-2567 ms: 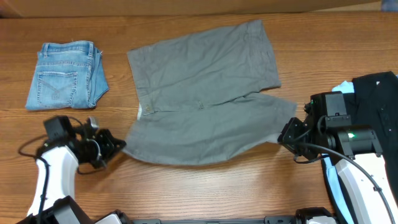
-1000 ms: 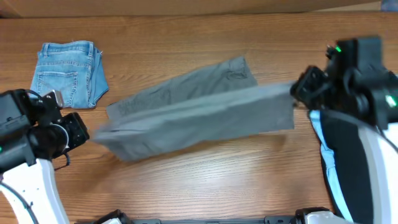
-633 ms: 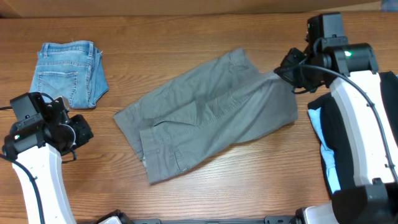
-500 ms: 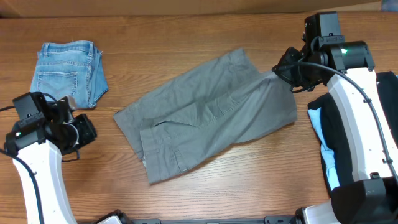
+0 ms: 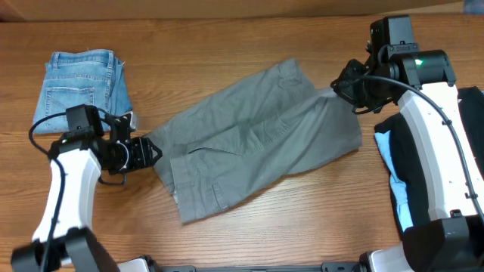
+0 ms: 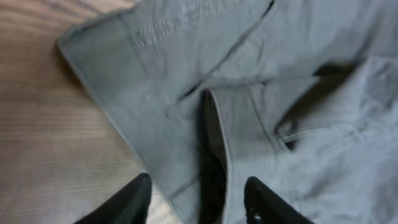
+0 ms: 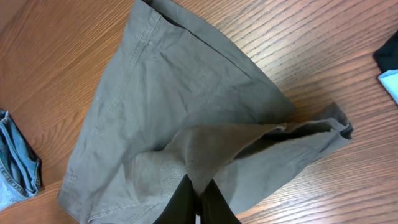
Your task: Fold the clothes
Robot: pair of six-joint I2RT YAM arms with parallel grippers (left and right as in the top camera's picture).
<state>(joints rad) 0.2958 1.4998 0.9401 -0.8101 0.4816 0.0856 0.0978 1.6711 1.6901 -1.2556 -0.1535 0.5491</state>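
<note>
Right gripper (image 5: 344,86) pinches 1 leg hem of the grey shorts (image 5: 257,143); left gripper (image 6: 199,202) stands half-spread, holding nothing. Risk: a 1-sided pull could drag the fold askew.

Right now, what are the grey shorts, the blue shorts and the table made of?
The grey shorts look like matte woven cloth, probably cotton: soft creases, stitched seams, no shine. The blue shorts look like denim: faded blue, pale seams, a stitched pocket. The table looks like smooth wood or a wood-look top, with brown grain lines; I cannot tell which.
</note>
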